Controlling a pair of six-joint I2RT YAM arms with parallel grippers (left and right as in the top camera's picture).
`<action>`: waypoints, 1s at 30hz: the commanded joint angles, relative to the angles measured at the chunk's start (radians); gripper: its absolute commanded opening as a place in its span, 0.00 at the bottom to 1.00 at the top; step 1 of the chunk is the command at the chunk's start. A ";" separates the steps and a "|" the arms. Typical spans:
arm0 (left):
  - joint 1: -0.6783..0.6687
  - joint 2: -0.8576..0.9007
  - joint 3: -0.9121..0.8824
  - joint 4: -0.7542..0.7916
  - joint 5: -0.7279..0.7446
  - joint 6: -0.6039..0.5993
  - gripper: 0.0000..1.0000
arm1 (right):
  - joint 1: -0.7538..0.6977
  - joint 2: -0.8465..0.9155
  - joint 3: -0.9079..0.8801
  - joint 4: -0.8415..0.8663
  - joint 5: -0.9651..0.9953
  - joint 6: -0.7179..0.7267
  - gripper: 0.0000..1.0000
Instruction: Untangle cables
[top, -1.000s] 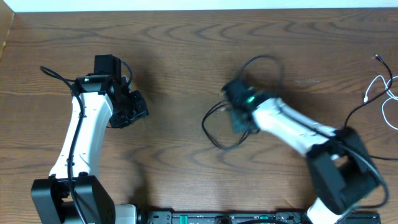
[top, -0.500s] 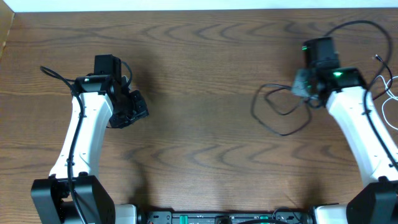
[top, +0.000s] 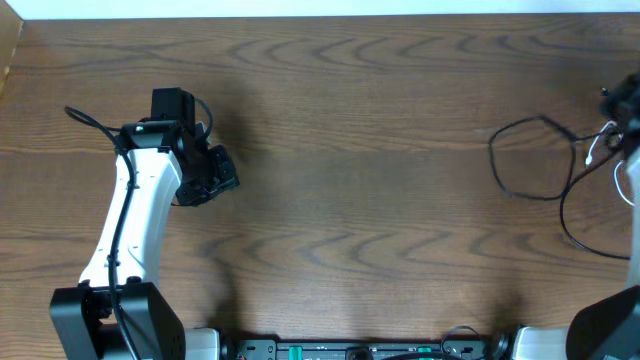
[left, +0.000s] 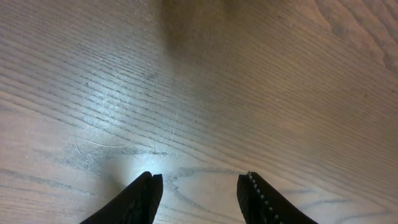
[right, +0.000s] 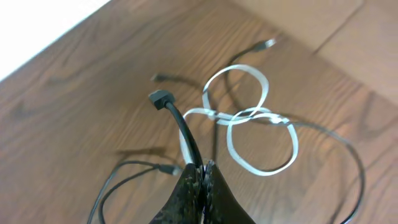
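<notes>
- Black and thin, the black cable (right: 180, 127) rises from the tip of the right gripper (right: 203, 177) in the right wrist view. It curves up and to the left to its end plug (right: 160, 98), which hangs free above the wood.
- The right gripper's jaws are pressed tight together, with that cord pinched between the fingers.
- Below the grip, more of the black cable falls away to the lower left in thin curves. A long arc of another black cable sweeps over the table (right: 74, 106) on the right of that view.
- The white cable (right: 239, 115) lies flat on the table just beyond the closed jaws, wound into two loops like a figure eight, and is outside the grip.
- A black strand runs across the white loops, but it is hard to tell whether it passes over or under them.
- From overhead, the black cable forms a wide loop near the right edge of the table, and the white cable lies just beside it at the very edge. The right gripper is largely cut off by the frame there.
- The left gripper (left: 199, 185) hovers over the left half of the table, well apart from the cables. Its jaws are parted over bare wood and hold nothing.
</notes>
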 joint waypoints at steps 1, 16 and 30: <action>0.003 -0.018 -0.002 -0.003 0.008 0.020 0.45 | -0.084 -0.024 0.034 0.008 -0.019 -0.016 0.01; 0.003 -0.018 -0.002 -0.004 0.016 0.019 0.45 | -0.222 0.013 0.033 0.002 -0.079 -0.008 0.02; 0.003 -0.018 -0.002 0.001 0.016 0.020 0.46 | -0.185 0.036 0.032 -0.088 -0.524 -0.129 0.70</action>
